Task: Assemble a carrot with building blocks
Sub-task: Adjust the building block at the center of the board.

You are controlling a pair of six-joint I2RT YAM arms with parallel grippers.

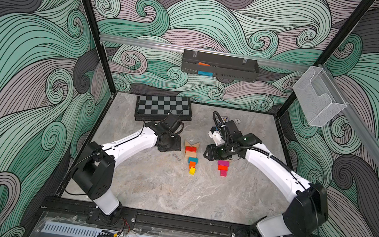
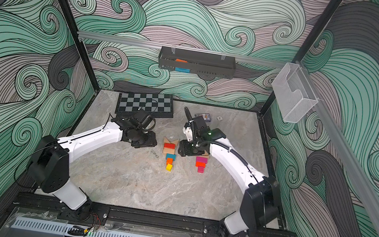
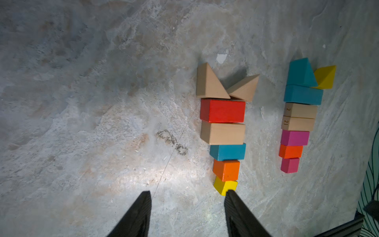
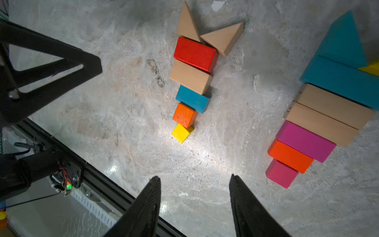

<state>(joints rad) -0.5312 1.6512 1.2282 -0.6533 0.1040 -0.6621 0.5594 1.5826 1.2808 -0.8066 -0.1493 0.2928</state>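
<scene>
left hand (image 3: 188,192): jaws parted, empty | right hand (image 4: 194,176): jaws parted, empty | building blocks (image 3: 222,110): two tapering rows flat at worktop (image 1: 159,191) centre, tan wedges (image 3: 209,84) toward far edge, yellow cube (image 3: 222,185) toward near edge

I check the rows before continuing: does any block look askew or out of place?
Yes. The small yellow wooden cube at the narrow tip of one row sits twisted, a corner towards the orange wooden cube; the rest lies square.
</scene>
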